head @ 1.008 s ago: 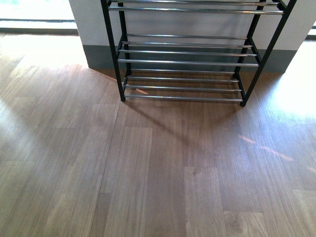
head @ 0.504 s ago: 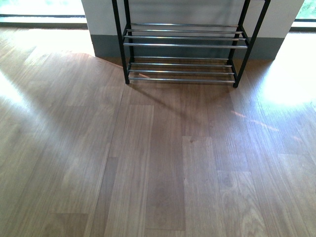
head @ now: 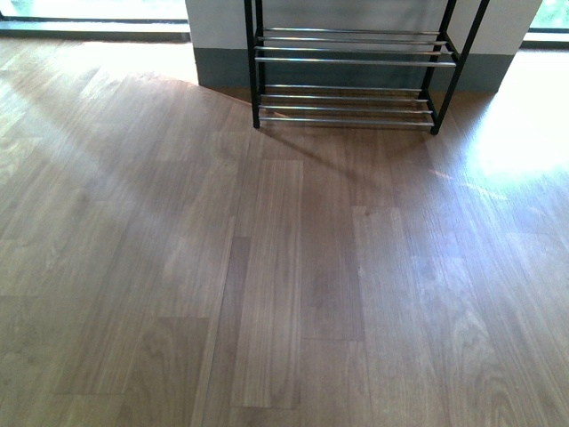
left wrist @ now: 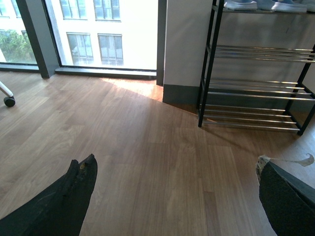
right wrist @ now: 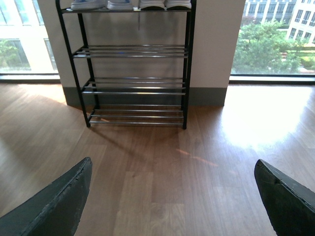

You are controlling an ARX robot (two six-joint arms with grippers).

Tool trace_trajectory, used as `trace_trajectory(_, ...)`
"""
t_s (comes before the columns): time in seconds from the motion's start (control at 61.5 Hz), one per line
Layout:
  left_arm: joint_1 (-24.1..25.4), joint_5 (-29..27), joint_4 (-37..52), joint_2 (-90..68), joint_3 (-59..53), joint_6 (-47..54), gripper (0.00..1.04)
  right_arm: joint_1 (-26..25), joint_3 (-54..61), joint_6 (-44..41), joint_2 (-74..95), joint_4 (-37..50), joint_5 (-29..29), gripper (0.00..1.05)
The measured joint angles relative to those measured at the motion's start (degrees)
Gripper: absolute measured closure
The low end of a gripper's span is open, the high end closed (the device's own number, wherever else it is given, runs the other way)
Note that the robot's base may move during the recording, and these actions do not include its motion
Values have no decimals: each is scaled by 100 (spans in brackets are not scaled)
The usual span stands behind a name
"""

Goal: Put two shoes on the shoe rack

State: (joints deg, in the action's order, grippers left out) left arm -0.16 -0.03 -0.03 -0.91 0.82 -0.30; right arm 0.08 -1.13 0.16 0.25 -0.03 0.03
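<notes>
The shoe rack (head: 347,60) has a black frame and chrome rod shelves. It stands against the wall pillar at the far end of the wood floor. Only its lower tiers show in the front view. It also shows in the left wrist view (left wrist: 256,88) and the right wrist view (right wrist: 135,83). White-soled shoes (right wrist: 152,4) stand in a row on its top shelf, cut off by the frame edge; they also show in the left wrist view (left wrist: 239,5). My left gripper (left wrist: 174,162) is open and empty above bare floor. My right gripper (right wrist: 173,164) is open and empty, facing the rack.
A grey-skirted wall pillar (head: 218,36) backs the rack, with floor-length windows (left wrist: 98,29) on both sides. A chair caster (left wrist: 8,101) stands at the far left. A bright sun patch (right wrist: 261,113) lies on the floor right of the rack.
In the front view the rack has shrunk and slid up and to the right. The view has backed away from it and more floor shows.
</notes>
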Motion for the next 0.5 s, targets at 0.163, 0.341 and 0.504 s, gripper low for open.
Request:
trace_trajectory(0.163,0,-9,0,2,0,0,9,0,0,0,0,0,-7,9)
trace_trajectory(0.341,0,-9,2,2,0,0,9,0,0,-2,2,0,-15,9)
trace_trajectory(0.504,0,7,2,2,0,0,9,0,0,-2,-2,0,0,9)
